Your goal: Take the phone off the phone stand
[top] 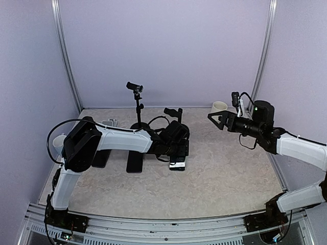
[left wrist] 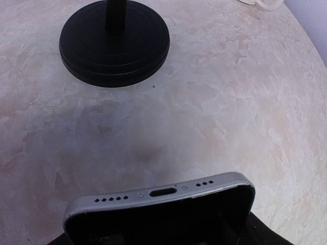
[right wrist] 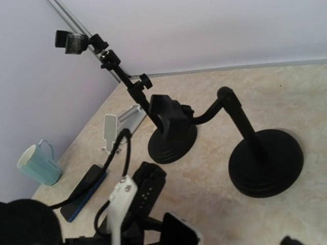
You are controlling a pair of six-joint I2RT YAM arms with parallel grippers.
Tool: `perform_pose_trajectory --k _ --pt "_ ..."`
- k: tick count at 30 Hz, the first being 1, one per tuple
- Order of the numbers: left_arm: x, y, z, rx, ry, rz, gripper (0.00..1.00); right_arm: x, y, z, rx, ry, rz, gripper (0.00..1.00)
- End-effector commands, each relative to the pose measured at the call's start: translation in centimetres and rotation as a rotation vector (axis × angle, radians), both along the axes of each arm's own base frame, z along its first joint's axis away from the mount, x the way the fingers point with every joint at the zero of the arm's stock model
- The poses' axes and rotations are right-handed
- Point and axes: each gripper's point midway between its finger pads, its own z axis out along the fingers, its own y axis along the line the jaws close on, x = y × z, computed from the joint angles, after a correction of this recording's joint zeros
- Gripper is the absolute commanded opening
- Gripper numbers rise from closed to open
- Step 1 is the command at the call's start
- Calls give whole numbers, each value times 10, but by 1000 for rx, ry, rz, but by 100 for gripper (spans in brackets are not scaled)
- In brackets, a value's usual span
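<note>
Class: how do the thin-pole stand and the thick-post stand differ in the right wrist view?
The thin-pole stand is taller with knobbed joints; the thick-post stand is shorter and smooth. The thin-pole stand ends in a small clamp; the thick-post stand bends sideways to a broad holder. Both are black with round bases.

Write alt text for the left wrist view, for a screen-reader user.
Close-up of a phone filling the lower frame, its silver bottom edge with charging port and speaker holes facing the camera. Beyond it, a round black stand base with an upright pole sits on the mottled beige table, apart from the phone.
</note>
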Motion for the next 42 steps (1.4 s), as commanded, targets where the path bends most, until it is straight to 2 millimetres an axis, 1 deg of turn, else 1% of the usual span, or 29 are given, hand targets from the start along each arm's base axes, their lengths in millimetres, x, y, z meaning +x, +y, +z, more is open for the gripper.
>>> perform_pose_trajectory --k 1,7,10,15,22,27,31,34,42 --pt "10 -1 -5 -4 6 66 44 0 -7 3 -12 -22 -19 100" --pt "19 4 -26 12 19 121 47 0 -8 1 -13 -17 -21 100" --pt "21 0 -36 20 28 126 47 0 -8 1 -13 -16 -19 100" --pt "23 -2 -44 51 24 144 50 1 -8 -1 -11 -10 -17 100" --pt "22 7 -55 99 29 169 58 1 -8 -2 -9 -11 -17 100" --pt "16 9 -50 115 17 165 64 1 -7 -3 -8 -8 -14 100" --pt "12 7 -46 112 16 154 67 1 -6 -5 -2 -4 -11 100" --pt "10 8 -45 119 15 152 71 1 -6 -5 2 -3 -10 100" --pt "10 13 -42 114 11 129 82 0 -6 -4 5 -6 -6 100"
